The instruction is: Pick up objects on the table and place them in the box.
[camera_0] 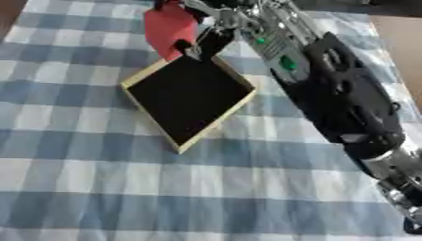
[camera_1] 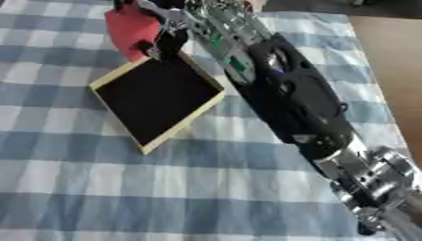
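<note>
Left eye view first: the right arm (camera_0: 346, 101) sweeps in from the lower right corner and stretches diagonally across the blue-and-white checked tablecloth (camera_0: 99, 188) toward the far edge. At its end, the right hand (camera_0: 198, 28) is up at the far edge of the table, fingers curled around a red object (camera_0: 169, 26), pinching it from the right side. That red thing is soft-looking and roughly rectangular, hanging tilted in the grip; exactly what it is cannot be made out. It sits just above the far corner of the box (camera_0: 188, 96), overlapping that corner in both views, and whether it touches the rim is impossible to tell.

The box is a shallow square tray with a pale wooden rim and a dark interior, lying turned like a diamond on the far half of the cloth, one corner pointing at the near edge. Its inside looks plain black.

Over in the right eye view, bare brown tabletop (camera_1: 392, 70) shows past the cloth's right edge. No left hand appears in either view.
</note>
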Available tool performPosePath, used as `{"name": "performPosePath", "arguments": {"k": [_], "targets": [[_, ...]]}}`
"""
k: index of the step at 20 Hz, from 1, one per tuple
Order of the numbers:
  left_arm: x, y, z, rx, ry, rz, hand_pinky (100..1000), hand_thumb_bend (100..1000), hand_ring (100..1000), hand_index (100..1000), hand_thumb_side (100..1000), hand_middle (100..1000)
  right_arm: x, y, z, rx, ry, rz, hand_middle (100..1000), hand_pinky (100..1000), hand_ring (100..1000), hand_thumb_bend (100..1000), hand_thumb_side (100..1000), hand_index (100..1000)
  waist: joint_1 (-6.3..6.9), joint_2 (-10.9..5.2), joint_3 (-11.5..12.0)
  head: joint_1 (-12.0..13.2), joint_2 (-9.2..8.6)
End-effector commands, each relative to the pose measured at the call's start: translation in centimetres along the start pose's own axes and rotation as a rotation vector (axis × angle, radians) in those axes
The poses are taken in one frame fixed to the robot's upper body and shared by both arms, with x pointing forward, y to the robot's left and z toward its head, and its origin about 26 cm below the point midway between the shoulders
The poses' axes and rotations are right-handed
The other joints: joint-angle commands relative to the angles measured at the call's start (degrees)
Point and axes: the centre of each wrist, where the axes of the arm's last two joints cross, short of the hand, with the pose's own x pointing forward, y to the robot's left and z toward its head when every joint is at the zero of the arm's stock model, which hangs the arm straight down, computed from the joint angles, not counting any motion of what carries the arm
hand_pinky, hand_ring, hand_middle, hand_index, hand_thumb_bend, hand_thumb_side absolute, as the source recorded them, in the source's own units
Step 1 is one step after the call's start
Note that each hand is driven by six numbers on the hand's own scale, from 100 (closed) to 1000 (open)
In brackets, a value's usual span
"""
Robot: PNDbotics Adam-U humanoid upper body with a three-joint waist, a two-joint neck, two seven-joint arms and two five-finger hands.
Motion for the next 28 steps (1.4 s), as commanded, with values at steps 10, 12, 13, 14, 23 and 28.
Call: {"name": "performPosePath", "arguments": {"k": [10,12,13,14,23,28], "targets": [[0.4,0.2,-0.4,0.006,-0.016,-0.004,723,100,589,657,760,560,0.6,2.6,-0.1,0.044,-0.04,0.009,393,408,418,100,100,555,-0.13,-0.74,0.3,0.0,-0.84],[0.4,0.1,-0.4,0.004,-0.016,-0.002,723,100,588,657,760,559,0.7,3.2,0.0,0.054,-0.046,0.014,397,416,422,100,100,558,-0.14,-0.67,0.3,-0.1,-0.87],[0.5,0.1,-0.4,0.004,-0.016,-0.002,723,100,588,657,760,559,0.7,3.4,0.0,0.057,-0.048,0.017,399,420,423,100,100,559,-0.15,-0.65,0.3,-0.1,-0.91],[0.5,0.1,-0.4,0.004,-0.016,-0.001,723,100,588,657,760,559,0.7,3.6,0.0,0.058,-0.051,0.022,402,426,426,100,100,562,-0.15,-0.64,0.3,-0.2,-0.98],[0.5,0.0,-0.4,0.003,-0.013,0.001,723,100,584,656,762,559,0.3,5.5,0.3,0.1,-0.078,0.075,445,513,462,100,100,592,-0.23,-0.58,0.4,-0.3,-1.27],[0.5,0.0,-0.4,0.003,-0.01,0.002,723,100,583,655,762,558,0.0,5.9,0.5,0.107,-0.068,0.13,495,594,505,144,100,637,-0.24,-0.59,0.4,-0.5,-1.37]]}}
